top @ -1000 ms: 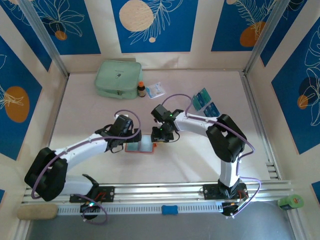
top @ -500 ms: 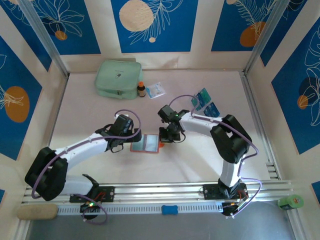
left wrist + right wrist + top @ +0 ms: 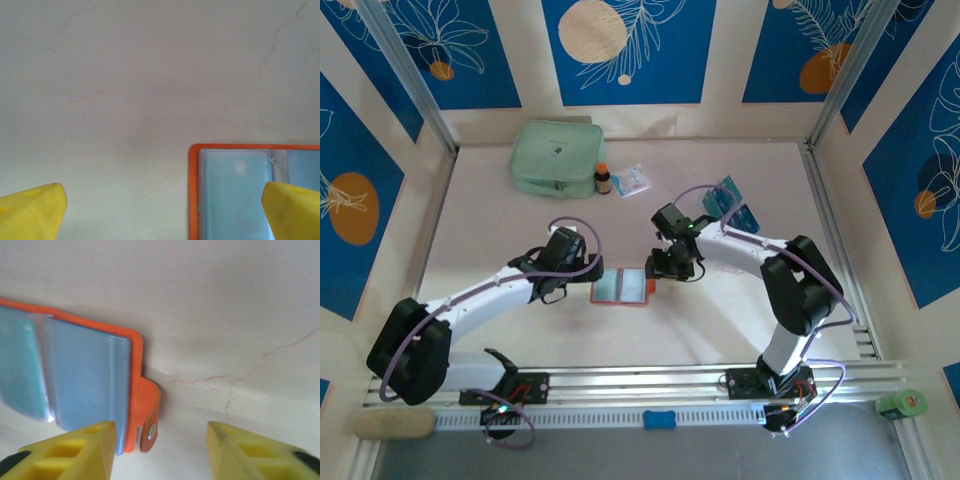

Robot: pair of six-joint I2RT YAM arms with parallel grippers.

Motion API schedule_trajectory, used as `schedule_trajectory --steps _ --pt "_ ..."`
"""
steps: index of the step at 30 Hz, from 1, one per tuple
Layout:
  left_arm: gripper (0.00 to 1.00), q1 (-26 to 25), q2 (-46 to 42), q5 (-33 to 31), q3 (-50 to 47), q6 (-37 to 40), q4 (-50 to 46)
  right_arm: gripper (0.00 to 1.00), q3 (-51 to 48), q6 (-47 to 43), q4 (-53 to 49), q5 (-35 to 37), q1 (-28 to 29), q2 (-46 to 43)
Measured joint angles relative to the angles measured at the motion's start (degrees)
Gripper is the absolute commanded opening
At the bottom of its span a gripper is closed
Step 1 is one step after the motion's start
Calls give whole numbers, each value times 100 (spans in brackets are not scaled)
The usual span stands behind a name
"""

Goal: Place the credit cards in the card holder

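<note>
From above, the card holder [image 3: 622, 288] lies opened flat on the worktop [image 3: 500, 230] between the two arms, its orange rim framing pale pockets. The left claw [image 3: 586, 287] is at its left edge and the right claw [image 3: 658, 268] at its right edge. The credit cards [image 3: 732, 206], one teal and one blue, lie well apart from it toward the far right, close together (touching or not, I cannot tell). At the far side stand a mint-green pouch [image 3: 553, 157], a small brown bottle [image 3: 603, 179] just beside it, and a white-and-blue packet [image 3: 631, 180].

The left wrist view adds what the overhead hides: the left claw [image 3: 162, 202] is spread wide with nothing in it. One yellow finger [image 3: 32, 210] is over bare worktop, the other over the card holder's [image 3: 235, 195] clear pocket near its corner.

The right wrist view shows the right claw [image 3: 160, 440] parted and gripping nothing. The holder's snap tab [image 3: 148, 417] curls up in the gap, close to the finger [image 3: 75, 450] on the holder's side, with bare worktop between it and the other finger
</note>
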Motion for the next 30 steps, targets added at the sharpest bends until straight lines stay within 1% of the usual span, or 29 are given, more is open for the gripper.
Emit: schedule_trajectory --steps 7,13,17,20,24,27,30 --pt "100 4 -138 -229 107 343 -2 75 562 -247 -350 260 -393 -693" --pt "100 7 -164 -437 317 579 -15 99 761 -435 -507 732 -778 -1172" --pt "100 11 -116 -863 555 612 -186 99 789 -542 -557 1270 -903 -1377" --pt "100 11 -26 -1252 734 616 -330 99 863 -472 -601 1888 -903 -1447" --pt "100 11 66 -1547 874 643 -470 99 944 -595 -621 2520 -968 -1480" --pt "100 11 68 -1602 929 680 -474 99 949 -835 -599 2732 -1117 -1488" --pt "100 11 66 -1631 931 695 -391 99 949 -1051 -538 2723 -1412 -1488"
